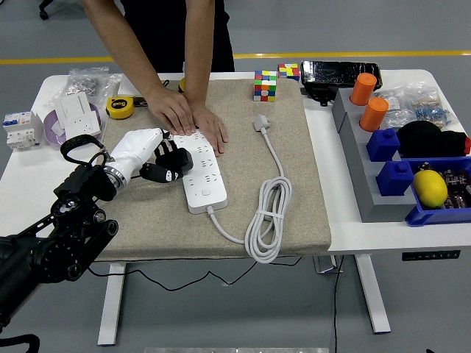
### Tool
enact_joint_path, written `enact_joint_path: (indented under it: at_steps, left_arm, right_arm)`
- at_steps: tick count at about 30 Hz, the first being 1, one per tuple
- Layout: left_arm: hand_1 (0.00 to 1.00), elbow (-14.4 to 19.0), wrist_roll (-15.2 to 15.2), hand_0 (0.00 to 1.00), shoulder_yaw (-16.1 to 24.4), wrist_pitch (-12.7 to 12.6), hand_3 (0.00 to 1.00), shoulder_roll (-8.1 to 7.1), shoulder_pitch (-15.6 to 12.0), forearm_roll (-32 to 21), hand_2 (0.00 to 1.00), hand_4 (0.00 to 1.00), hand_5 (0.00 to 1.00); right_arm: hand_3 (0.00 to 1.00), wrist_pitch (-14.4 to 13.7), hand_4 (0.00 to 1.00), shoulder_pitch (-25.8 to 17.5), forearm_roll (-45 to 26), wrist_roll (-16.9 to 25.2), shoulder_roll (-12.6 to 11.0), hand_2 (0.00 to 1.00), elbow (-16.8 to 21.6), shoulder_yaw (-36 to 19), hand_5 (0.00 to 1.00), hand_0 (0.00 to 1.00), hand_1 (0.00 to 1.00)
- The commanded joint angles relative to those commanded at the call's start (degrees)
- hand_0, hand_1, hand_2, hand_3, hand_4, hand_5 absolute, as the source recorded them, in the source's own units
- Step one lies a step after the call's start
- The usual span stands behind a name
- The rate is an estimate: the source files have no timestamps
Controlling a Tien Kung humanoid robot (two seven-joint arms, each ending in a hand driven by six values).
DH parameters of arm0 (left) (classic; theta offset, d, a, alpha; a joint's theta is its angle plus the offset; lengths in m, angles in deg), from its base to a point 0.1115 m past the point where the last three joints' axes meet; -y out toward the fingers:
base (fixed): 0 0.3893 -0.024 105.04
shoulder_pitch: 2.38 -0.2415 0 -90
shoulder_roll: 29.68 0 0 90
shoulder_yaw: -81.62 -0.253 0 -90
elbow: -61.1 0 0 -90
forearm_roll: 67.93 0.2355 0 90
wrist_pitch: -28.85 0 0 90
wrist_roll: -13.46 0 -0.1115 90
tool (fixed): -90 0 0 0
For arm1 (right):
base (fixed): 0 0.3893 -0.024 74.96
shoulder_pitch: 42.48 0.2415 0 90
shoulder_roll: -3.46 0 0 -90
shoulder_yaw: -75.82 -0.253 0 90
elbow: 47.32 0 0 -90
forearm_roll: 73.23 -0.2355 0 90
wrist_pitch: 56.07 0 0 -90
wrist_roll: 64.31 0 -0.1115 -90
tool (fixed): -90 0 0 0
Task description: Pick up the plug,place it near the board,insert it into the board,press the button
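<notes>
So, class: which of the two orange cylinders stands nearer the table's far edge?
The orange cylinder beside the black box; the other cylinder stands nearer the blue blocks.

No legible text, brand, number or sign can be read on any item. The white power strip shows only socket openings and a button, with no readable marking. The packets at the far-left corner of the counter, beyond the power strip, carry print too small to resolve.
</notes>
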State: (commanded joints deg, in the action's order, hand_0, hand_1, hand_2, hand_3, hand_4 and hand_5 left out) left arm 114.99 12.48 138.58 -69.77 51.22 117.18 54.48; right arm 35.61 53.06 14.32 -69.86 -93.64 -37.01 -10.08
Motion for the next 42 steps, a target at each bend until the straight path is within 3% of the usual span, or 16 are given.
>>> enact_joint_path:
  at_steps: [12, 42]
  left_arm:
    - [0.444, -0.36, -0.27, 0.551, -1.08, 0.57, 0.38, -0.75, 0.45, 0.11, 0.313, 0.492, 0.04]
    - [0.46, -0.94, -0.16, 0.56, -2.43, 0.76, 0.396, -0.78, 1.32, 0.16, 0.335, 0.497, 0.053]
  right_arm:
    - [0.783, 0.02, 0.998, -0.02, 0.1, 0.01, -0.06, 0.748, 0.0, -0.03, 0.885, 0.849, 0.761]
    - [0.783, -0.02, 0.998, 0.03, 0.1, 0.08, -0.25, 0.748, 0.0, 0.09, 0.886, 0.849, 0.761]
